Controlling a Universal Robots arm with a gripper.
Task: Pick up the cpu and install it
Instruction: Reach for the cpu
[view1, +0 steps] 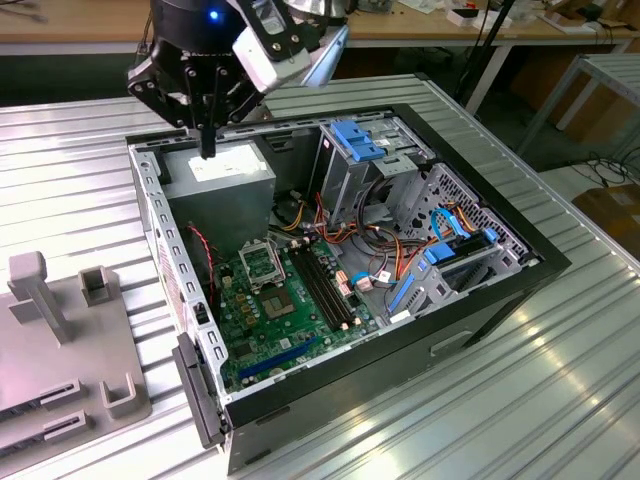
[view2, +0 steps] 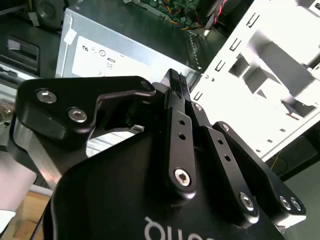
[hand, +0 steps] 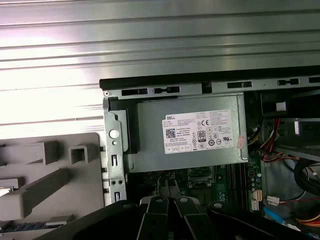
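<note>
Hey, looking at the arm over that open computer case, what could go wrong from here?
The end effector hangs over the power supply, so a straight descent could hit its housing. The socket lies deep in the case beside loose red and black wires, which the end effector's wide body might snag on the way in.

The gripper (view2: 174, 80) hogged most of the shot, with black links pulled in and tips together. Right behind the tips sat the grey power supply (view2: 135, 42) with its white label (view2: 107, 60), and a pale metal drive cage (view2: 260, 85) was beside that.
</note>
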